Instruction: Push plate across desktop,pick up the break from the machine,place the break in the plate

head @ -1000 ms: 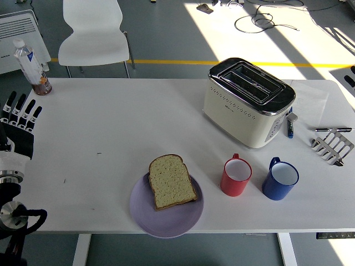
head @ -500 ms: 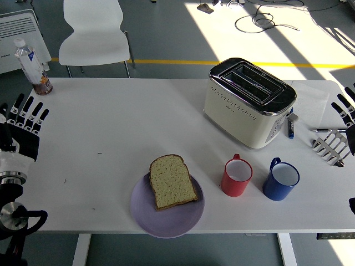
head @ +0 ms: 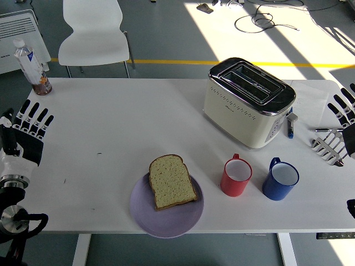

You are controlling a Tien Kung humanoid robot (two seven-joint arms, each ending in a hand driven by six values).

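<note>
Lavender plate sits near the worktop's front edge, so any extra nudge could tip it off. Bread slice lies flat on it, overhanging the rim slightly, pale crumb, brown crust. Toaster slots look empty. Left hand and right hand both open, fingers spread, holding nothing.

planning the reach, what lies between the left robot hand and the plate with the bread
Nothing: in the head view, only bare white table lies between the left robot hand and the purple plate with bread.
</note>
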